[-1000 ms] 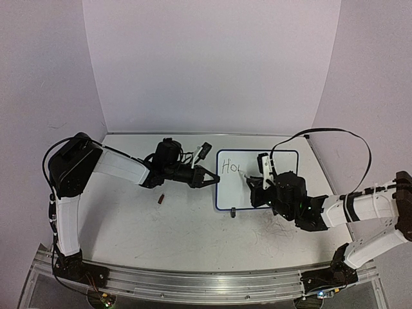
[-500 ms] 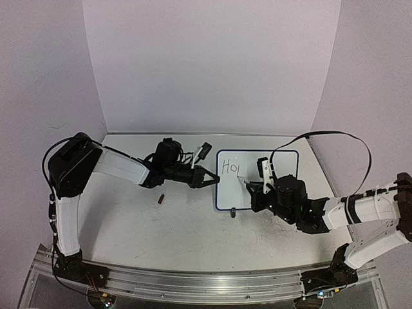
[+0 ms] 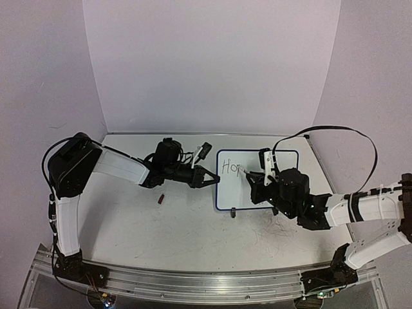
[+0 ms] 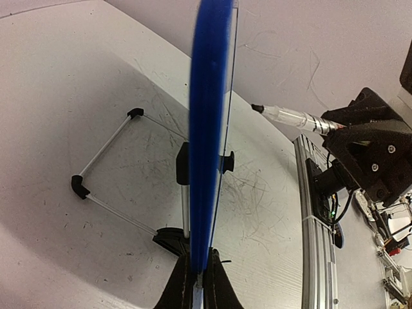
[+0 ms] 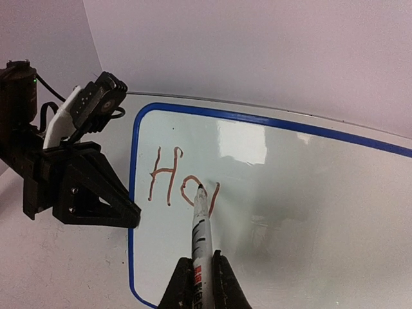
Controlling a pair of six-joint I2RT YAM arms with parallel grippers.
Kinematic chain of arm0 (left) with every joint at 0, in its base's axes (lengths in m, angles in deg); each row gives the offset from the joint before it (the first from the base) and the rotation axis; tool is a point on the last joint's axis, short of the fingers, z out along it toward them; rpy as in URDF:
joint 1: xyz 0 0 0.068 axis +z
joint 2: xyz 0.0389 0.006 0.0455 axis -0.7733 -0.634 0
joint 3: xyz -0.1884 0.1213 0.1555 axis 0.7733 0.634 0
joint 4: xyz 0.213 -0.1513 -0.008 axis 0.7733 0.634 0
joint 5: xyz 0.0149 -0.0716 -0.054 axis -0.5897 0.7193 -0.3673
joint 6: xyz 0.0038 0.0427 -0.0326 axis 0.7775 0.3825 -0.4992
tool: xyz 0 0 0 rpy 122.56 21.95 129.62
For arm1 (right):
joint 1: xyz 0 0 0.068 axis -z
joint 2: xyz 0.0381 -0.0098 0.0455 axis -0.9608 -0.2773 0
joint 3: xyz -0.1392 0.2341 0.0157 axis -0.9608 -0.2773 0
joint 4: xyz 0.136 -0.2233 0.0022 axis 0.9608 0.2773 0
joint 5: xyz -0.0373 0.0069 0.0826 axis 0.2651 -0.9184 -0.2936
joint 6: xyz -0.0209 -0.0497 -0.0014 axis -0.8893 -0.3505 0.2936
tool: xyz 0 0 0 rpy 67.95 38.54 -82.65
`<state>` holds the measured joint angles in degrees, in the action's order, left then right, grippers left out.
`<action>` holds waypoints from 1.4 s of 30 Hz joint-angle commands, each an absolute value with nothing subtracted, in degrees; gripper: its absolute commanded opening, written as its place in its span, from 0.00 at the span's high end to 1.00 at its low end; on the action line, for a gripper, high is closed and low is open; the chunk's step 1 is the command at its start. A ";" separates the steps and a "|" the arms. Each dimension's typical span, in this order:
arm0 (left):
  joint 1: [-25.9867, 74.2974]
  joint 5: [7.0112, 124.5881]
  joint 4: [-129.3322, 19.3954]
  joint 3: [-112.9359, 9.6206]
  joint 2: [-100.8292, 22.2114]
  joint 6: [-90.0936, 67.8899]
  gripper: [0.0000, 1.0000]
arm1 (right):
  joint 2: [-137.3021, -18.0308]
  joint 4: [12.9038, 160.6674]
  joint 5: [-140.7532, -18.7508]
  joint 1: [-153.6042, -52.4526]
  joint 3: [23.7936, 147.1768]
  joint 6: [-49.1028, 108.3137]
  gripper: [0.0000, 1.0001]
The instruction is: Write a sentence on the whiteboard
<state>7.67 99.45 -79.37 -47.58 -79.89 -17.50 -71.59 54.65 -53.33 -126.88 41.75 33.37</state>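
1. Two tools share this job. The left tool (image 3: 209, 179) is clenched on the left rim of the whiteboard (image 3: 226, 193). Its wrist view shows the fingers pinching the blue frame edge-on.
2. The right tool (image 5: 198, 277) is clenched on a marker (image 5: 201, 225), with the nib at the board's face. Whether it actually touches is hard to settle.
3. The whiteboard stands on the table (image 3: 193, 238), toward the back and between the two arms. It rests on black clip feet (image 4: 225, 162), with a wire stand (image 4: 103, 161) on the side away from the marker.
4. The sentence (image 5: 183, 183) is barely begun. It reads "Ho" in reddish-brown ink at the upper left, plus one slanted stroke beside the nib that is probably the stem of a third letter.
5. To finish this letter well, press lightly and squarely into the face. The board looks light, so a hard push could tip or slide it.
6. The left clamp should brace firmly against each stroke without twisting the frame.
7. Match the height of the "H", hold the baseline level, and space the letters tightly. Much of the board is bare, but the whole sentence has to fit.
8. Lift the nib cleanly between strokes to avoid stray trails.
9. The marker reaches well past the fingers, so slow, short strokes should limit wobble.
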 commanded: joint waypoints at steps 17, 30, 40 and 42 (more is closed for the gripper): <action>7.41 101.05 -80.34 -47.26 -75.55 -16.93 1.00 | -74.46 51.30 -48.81 -125.23 44.20 32.93 1.00; 7.41 100.87 -80.29 -46.90 -75.22 -16.84 1.00 | -72.27 55.53 -46.70 -125.32 42.18 35.01 1.00; 7.43 100.87 -80.18 -47.11 -75.28 -17.01 1.00 | -72.21 56.30 -49.34 -125.37 40.75 36.40 1.00; 7.41 100.92 -80.18 -47.18 -75.31 -17.01 1.00 | -72.34 56.33 -49.89 -125.40 40.54 36.74 1.00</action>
<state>7.67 99.38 -79.28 -47.21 -79.67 -17.48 -72.88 55.14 -49.43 -125.69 41.45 35.39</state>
